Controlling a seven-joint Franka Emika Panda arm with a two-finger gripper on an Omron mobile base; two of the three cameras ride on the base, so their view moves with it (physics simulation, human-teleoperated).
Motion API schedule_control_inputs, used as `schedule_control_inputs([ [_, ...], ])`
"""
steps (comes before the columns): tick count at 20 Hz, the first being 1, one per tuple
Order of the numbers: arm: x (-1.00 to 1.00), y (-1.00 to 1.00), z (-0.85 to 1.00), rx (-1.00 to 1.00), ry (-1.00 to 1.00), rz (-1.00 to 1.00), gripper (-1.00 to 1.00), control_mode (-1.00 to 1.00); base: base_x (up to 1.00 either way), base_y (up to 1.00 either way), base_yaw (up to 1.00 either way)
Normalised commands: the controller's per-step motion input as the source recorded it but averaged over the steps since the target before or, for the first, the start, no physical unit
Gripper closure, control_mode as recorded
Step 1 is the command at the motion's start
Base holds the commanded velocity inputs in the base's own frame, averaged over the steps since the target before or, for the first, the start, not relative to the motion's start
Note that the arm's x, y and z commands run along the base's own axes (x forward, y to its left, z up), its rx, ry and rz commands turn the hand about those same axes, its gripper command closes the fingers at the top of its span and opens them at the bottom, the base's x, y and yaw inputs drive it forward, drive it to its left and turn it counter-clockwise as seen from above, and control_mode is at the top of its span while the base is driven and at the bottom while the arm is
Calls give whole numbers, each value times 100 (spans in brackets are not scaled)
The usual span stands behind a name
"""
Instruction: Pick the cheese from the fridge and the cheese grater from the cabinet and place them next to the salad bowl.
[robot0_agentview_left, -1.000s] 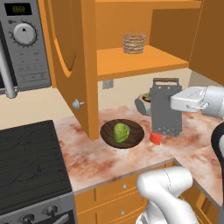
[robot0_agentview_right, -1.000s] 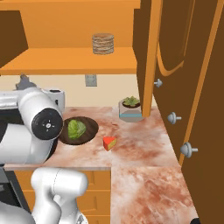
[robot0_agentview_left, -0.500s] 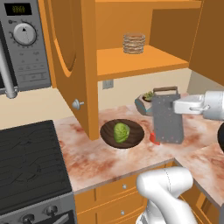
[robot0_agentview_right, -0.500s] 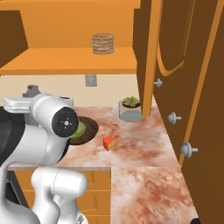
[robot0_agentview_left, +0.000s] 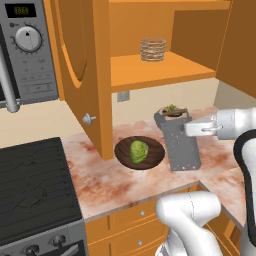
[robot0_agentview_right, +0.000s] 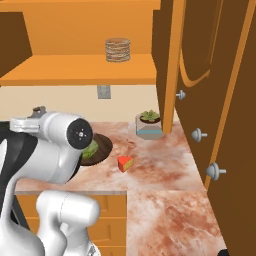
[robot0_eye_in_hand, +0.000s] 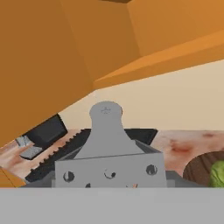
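Left base view: the cheese grater (robot0_agentview_left: 177, 142) is held tilted above the table (robot0_agentview_left: 100, 185), just right of the salad bowl (robot0_agentview_left: 140, 152), with the gripper (robot0_agentview_left: 192, 128) clasping its upper part, jaws closed on it.

Right base view: the cheese (robot0_agentview_right: 125, 163) lies on the table near the bowl.

Hand view: the grater's top fills the lower middle, the bowl's rim at right.

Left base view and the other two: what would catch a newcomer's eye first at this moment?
The grey cheese grater is held tilted above the counter right beside the salad bowl, with the hand closed on its upper part. Above it, the cabinet hangs open, a woven basket on its shelf. In the right base view, the small cheese lies on the counter near the bowl.
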Motion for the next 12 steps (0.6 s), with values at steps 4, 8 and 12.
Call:
schedule_control_inputs([
  [4, 4, 51, -69, 2, -23, -9, 100, -100, 0, 0, 0],
  [8, 9, 49, -68, 7, -24, -13, 100, -100, 0, 0, 0],
  [12, 18, 46, -76, 12, -16, -10, 100, -100, 0, 0, 0],
])
